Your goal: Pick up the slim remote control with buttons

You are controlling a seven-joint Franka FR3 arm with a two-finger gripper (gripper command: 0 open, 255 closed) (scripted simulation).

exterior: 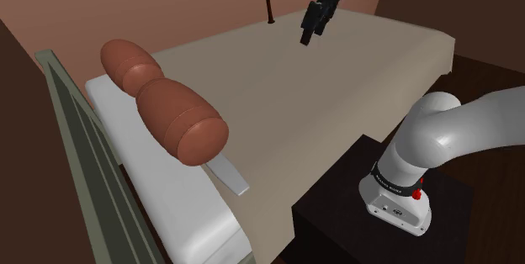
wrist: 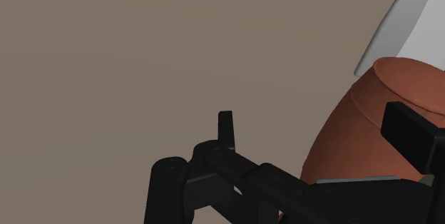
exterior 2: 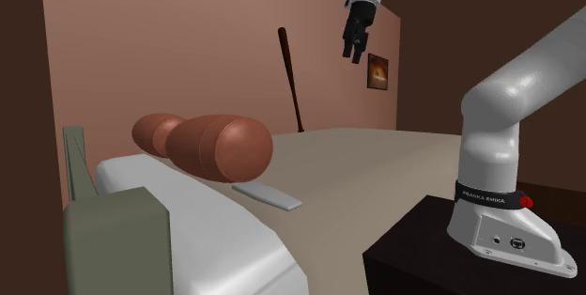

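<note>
The slim remote (exterior: 227,172) is a pale grey flat bar lying on the beige bed cover (exterior: 336,94), just off the end of the nearer brown bolster (exterior: 181,122). In the second exterior view the remote (exterior 2: 267,194) lies in front of that bolster (exterior 2: 221,147). My black gripper (exterior: 309,34) hangs high over the far part of the bed, well away from the remote, open with nothing in it. The second exterior view has the gripper (exterior 2: 355,52) up near the wall. In the wrist view the fingers (wrist: 226,126) stand apart, with the remote (wrist: 396,26) past the bolster's end (wrist: 371,130).
A second brown bolster (exterior: 128,61) lies behind the first. A white pad (exterior: 160,191) and a grey-green frame (exterior: 71,149) run along the bed's side. A dark bat (exterior 2: 291,77) leans on the wall near a small picture (exterior 2: 378,70). The black stand (exterior: 353,229) sits beside the bed.
</note>
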